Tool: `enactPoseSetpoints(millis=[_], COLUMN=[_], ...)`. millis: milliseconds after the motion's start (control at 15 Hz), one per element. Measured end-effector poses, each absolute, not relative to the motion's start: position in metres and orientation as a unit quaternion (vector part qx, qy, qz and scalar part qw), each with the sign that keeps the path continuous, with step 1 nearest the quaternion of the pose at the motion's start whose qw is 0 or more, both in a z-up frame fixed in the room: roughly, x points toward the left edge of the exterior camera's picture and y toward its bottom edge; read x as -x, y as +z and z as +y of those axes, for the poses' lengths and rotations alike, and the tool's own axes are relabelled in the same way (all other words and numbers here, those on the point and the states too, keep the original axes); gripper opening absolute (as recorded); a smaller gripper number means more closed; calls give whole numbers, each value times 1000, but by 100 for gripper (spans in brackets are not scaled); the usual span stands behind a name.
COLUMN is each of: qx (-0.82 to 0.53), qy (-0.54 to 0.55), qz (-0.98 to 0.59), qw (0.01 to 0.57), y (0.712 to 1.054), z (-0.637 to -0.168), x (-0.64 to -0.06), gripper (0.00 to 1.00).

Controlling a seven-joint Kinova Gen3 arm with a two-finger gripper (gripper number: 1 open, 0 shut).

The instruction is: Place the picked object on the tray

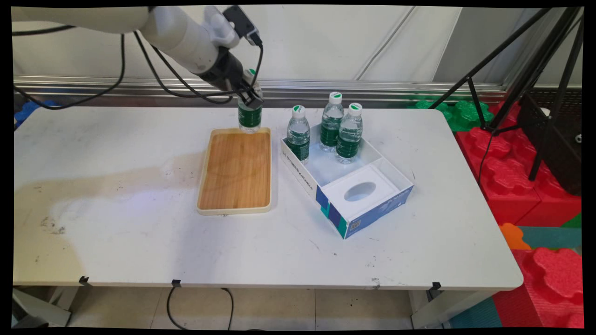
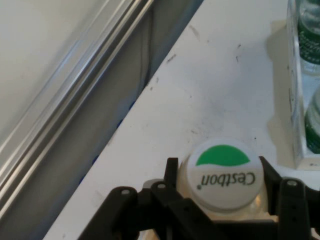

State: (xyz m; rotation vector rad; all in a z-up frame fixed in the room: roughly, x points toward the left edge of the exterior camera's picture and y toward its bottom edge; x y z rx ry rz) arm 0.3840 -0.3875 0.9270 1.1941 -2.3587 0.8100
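A water bottle [image 1: 250,113] with a green label and a white and green cap [image 2: 222,173] stands at the far end of the wooden tray [image 1: 236,170]. My gripper [image 1: 250,95] is shut on the bottle's upper body, just under the cap. In the hand view both fingers [image 2: 172,172] press against the bottle's neck on either side, with the cap showing between them. The bottle's base is at the tray's far rim; I cannot tell whether it rests on the tray or hangs just above it.
Right of the tray an open white and blue box [image 1: 347,184] holds three more water bottles [image 1: 331,122] at its far end. A metal rail [image 1: 372,86] runs along the table's far edge. Red and green foam blocks [image 1: 512,172] and a black tripod [image 1: 535,70] stand at the right.
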Motion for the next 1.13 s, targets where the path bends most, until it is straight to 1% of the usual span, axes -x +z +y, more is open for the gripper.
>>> enactPoseSetpoints(millis=[533,867,933,1133], qx=[-427,-426,-427,-428], qy=[264,253,252,252], qz=[-847,-851,-851,-851], qw=[176,172,172,172], y=[882,867,865,865], z=[-422,-431,-431,-430], x=[-392,-395,-395,-398], gripper=[0,0,100,100])
